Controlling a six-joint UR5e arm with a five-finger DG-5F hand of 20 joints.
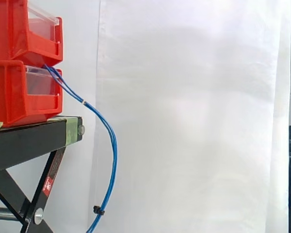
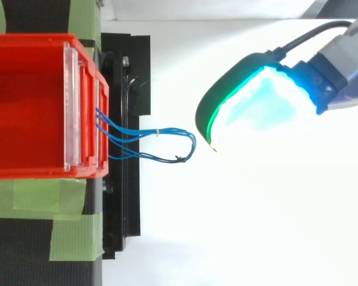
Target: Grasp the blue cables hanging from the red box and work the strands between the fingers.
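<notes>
Thin blue cables [image 1: 109,141] come out of the gap between two stacked red bins [image 1: 19,92] and hang in a curve down past the stand's edge. From above, the blue cables [image 2: 161,134] loop out to the right of the red bin [image 2: 24,107]. A small black tie [image 1: 98,210] binds the strands near the bottom, and a pale band [image 1: 84,102] wraps them higher up. The hand [image 2: 256,104], glowing cyan with a green edge, hovers to the right of the cable loop, apart from it.
The bins sit on a black stand [image 1: 29,141] with green tape [image 2: 48,202] on its top. A white curtain [image 1: 194,116] hangs behind the work. The lower bin has a clear front panel [image 1: 39,80].
</notes>
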